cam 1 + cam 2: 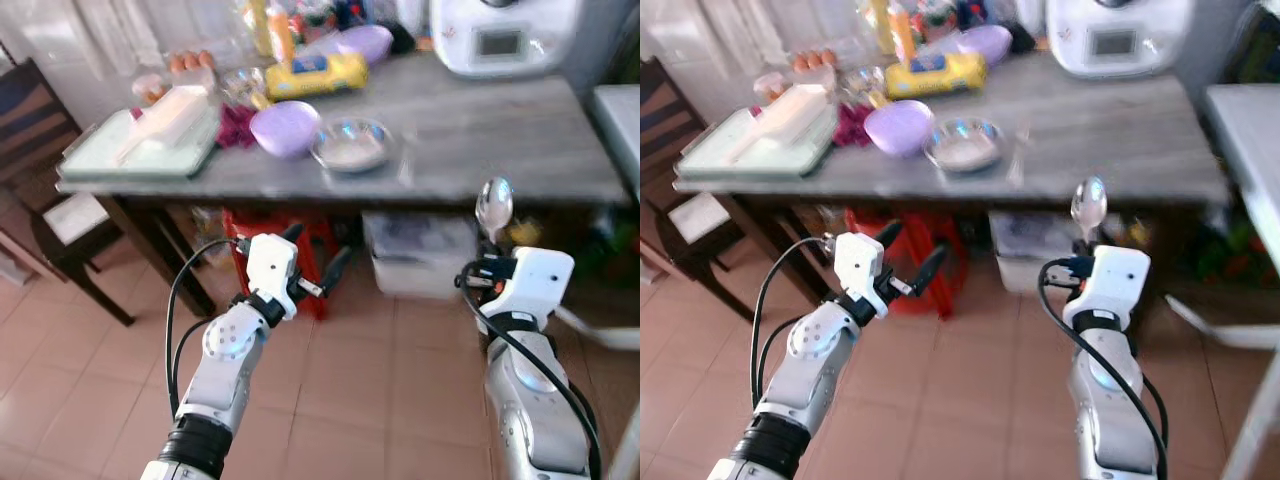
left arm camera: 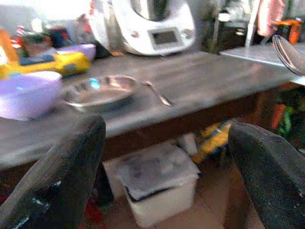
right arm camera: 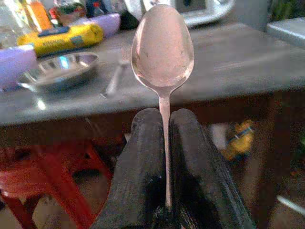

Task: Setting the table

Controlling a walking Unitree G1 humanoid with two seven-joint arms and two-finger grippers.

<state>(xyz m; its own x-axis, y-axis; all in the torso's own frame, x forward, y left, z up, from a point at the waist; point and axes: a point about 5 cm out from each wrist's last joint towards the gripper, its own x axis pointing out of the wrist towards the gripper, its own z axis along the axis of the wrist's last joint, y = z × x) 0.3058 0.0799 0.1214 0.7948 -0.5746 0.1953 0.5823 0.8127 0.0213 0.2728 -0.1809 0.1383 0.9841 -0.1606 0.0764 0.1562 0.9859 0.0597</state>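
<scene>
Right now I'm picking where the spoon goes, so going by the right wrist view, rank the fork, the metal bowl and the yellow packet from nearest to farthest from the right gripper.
1. Fork: on the table, just beyond the right gripper holding the spoon.
2. Metal bowl: just past the fork, on the robot's left.
3. Yellow packet: well behind the bowl, toward the table's back.

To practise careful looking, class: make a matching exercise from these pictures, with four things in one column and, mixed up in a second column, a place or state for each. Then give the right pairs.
Things:
1. shiny metal spoon
2. round steel plate
3. left gripper
4. clear lidded plastic box

Places or states:
A. on the floor under the grey table
B. open, holding nothing
C. upright, clamped in the right gripper
D. on the table beside the lilac bowl

Pairs: 1-C, 2-D, 3-B, 4-A
</scene>
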